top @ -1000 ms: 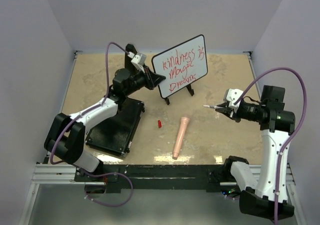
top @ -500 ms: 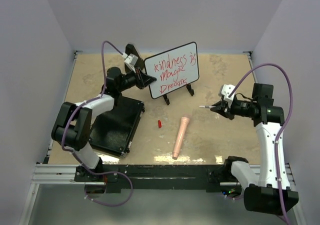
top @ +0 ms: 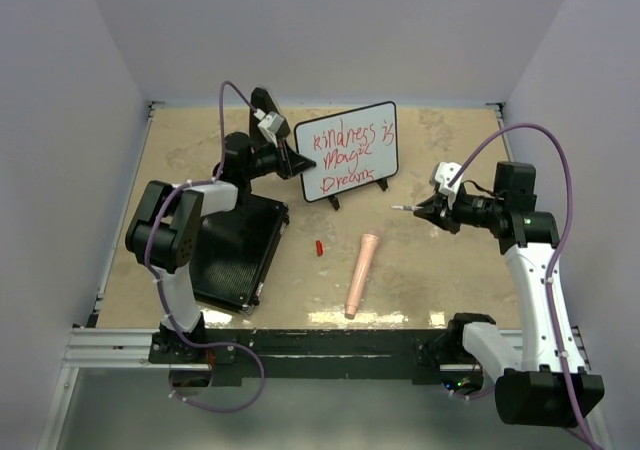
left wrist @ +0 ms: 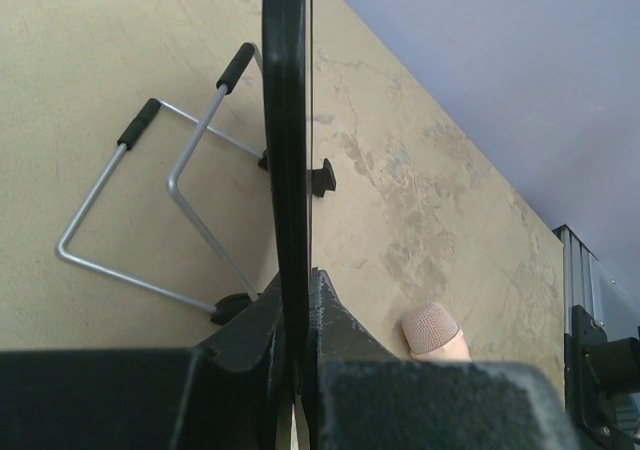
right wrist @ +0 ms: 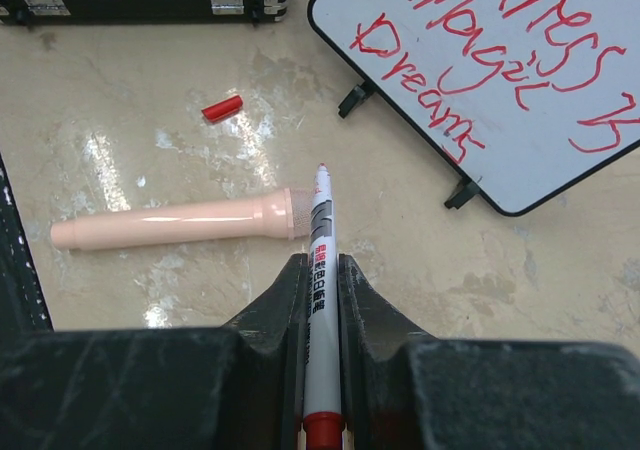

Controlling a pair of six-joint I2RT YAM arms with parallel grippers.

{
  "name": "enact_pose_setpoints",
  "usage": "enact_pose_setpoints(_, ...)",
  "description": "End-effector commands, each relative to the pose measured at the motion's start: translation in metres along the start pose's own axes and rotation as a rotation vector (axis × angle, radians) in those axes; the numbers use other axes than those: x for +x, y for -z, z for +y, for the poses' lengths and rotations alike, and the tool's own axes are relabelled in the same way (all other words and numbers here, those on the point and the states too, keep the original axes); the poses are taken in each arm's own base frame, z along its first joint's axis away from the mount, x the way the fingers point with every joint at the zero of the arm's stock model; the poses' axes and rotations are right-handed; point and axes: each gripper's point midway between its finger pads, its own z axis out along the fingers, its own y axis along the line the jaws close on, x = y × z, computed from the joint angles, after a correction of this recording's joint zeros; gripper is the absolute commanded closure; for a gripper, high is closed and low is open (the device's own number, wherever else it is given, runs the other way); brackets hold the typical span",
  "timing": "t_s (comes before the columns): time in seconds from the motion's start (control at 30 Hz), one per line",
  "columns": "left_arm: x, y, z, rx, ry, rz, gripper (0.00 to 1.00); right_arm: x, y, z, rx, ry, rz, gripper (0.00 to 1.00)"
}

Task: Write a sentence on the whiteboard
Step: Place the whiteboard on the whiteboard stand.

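Observation:
The whiteboard (top: pixel 347 150) stands at the back middle of the table with red words on its face, which also shows in the right wrist view (right wrist: pixel 520 80). My left gripper (top: pixel 300 163) is shut on its left edge; in the left wrist view the board's black frame (left wrist: pixel 285 120) runs edge-on between the jaws, with its wire stand legs (left wrist: pixel 150 210) to the left. My right gripper (top: pixel 432 211) is shut on a white marker (right wrist: pixel 321 260) with an uncapped red tip, held to the right of the board and apart from it.
A pink microphone-shaped object (top: pixel 360 272) lies on the table in front of the board. A small red marker cap (top: pixel 318 247) lies left of it. A black flat ribbed case (top: pixel 235 255) sits under the left arm.
The whiteboard has shifted left and turned in my left gripper's hold, its top edge now more level. The right gripper with the marker has moved slightly left and farther back.

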Motion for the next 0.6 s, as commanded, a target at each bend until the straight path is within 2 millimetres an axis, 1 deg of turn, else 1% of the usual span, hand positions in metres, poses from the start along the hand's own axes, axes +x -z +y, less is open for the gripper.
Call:
enact_pose_setpoints(0.0,-0.055,-0.006,-0.02,0.09,-0.19,-0.119,1.0,0.0,-0.004,-0.004,0.006,-0.008,-0.004,1.0)
enact_pose_setpoints(0.1,-0.045,-0.008,-0.007,0.062,-0.199,-0.091,1.0,0.001,-0.005,-0.004,0.004,-0.011,-0.003,1.0)
enact_pose_setpoints(0.13,-0.039,-0.008,0.001,0.047,-0.188,-0.081,1.0,0.001,-0.005,-0.004,0.006,-0.009,-0.005,1.0)
enact_pose_setpoints(0.27,-0.026,-0.008,0.015,0.006,-0.187,-0.056,1.0,0.003,-0.007,-0.005,0.006,-0.012,0.0,1.0)
enact_pose_setpoints(0.4,-0.019,-0.008,0.023,-0.003,-0.185,-0.041,0.95,0.004,-0.007,-0.005,0.005,-0.013,0.001,1.0)
enact_pose_setpoints(0.43,-0.015,-0.009,0.025,-0.008,-0.18,-0.036,0.9,0.004,-0.008,-0.004,0.004,-0.012,0.001,1.0)
enact_pose_setpoints(0.57,-0.01,-0.007,0.03,-0.027,-0.181,-0.033,0.82,0.005,-0.008,-0.004,0.003,-0.012,0.001,1.0)
